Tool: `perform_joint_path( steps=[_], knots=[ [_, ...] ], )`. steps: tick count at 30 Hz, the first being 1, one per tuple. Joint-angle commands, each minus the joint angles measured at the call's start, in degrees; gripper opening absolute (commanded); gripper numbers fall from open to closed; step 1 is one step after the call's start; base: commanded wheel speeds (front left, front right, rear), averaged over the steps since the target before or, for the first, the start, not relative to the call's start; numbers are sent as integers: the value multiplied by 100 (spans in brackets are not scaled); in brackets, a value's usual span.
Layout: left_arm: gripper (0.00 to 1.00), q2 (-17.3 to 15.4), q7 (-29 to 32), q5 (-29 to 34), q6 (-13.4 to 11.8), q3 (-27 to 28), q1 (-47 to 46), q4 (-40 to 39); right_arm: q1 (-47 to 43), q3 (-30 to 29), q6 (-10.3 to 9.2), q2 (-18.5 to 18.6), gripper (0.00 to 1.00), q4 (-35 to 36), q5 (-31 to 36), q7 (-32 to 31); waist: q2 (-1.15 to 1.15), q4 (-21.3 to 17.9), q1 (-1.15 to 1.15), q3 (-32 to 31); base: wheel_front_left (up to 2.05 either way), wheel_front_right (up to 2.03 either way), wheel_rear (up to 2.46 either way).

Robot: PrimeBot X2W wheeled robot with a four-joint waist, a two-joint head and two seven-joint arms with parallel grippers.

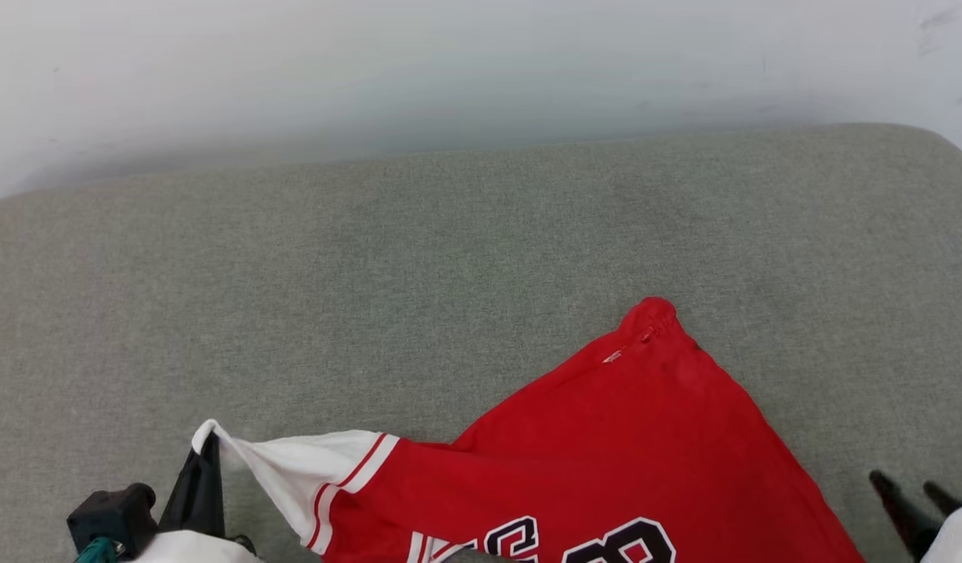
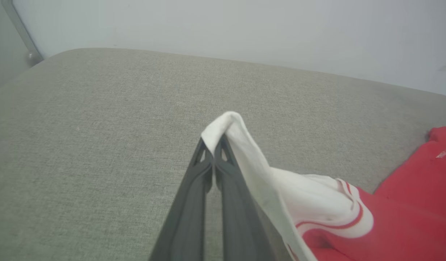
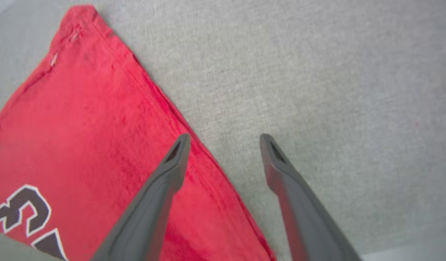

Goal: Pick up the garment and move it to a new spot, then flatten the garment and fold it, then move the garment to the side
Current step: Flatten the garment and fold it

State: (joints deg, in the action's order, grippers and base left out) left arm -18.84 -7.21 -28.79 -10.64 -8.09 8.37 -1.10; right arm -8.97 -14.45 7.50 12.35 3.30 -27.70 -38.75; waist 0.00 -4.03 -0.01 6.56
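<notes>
Left gripper (image 2: pixel 213 146) pinches the garment (image 1: pixel 606 446) by its white sleeve tip, seemingly raised. Right wrist view shows right gripper (image 3: pixel 225 141) spread astride its red edge.

The garment (image 1: pixel 606 438) bears black, white-edged characters (image 1: pixel 618 545), cut off at the view's edge and not fully readable.

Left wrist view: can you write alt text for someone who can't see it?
The left end effector is shut on the white sleeve tip of a red garment that trails to the lower right over a grey fabric surface. A pale wall stands behind.
</notes>
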Motion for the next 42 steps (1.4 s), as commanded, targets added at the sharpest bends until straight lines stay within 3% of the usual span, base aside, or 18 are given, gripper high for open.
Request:
perform_joint_path(
  steps=[1,8,13,16,21,28,39,40,41,42],
  knots=[
    [0,-9,4,48,-20,-10,-118,-58,225,-120,-2,-92,100,-60,83,403,0,15,1,55,0,0,0],
    [0,8,21,114,-6,-132,-355,-283,1084,101,-2,-27,100,-414,274,1633,0,126,1,325,0,0,0],
    [0,58,-17,166,41,-244,-620,-420,1784,578,-2,225,100,-657,243,1592,0,299,1,641,0,0,0],
    [0,106,-49,208,77,-347,-796,-496,2219,902,-2,411,100,-809,67,1085,0,424,1,827,0,0,0],
    [0,196,-93,238,103,-452,-976,-544,2940,1329,-2,672,100,-1011,-179,-422,0,570,1,1012,0,0,0],
    [0,254,-100,252,192,-609,-1197,-538,3611,1549,-2,655,100,-1272,-221,-2019,0,811,1,1207,0,0,0],
    [0,372,-203,200,286,-753,-1438,-351,4030,2067,-2,492,100,-2024,-99,-2568,0,987,1,1535,0,0,0],
    [0,377,-200,198,297,-764,-1464,-327,4010,2092,-2,483,88,-2123,-142,-2599,0,995,1,1546,0,0,0],
    [0,382,-182,190,301,-777,-1489,-299,4008,2146,-2,502,37,-2191,-142,-2608,0,1003,1,1559,0,0,0],
    [0,389,-179,182,309,-785,-1508,-279,4023,2206,-2,513,2,-2247,-150,-2594,0,1008,1,1567,0,0,0]
  ],
)
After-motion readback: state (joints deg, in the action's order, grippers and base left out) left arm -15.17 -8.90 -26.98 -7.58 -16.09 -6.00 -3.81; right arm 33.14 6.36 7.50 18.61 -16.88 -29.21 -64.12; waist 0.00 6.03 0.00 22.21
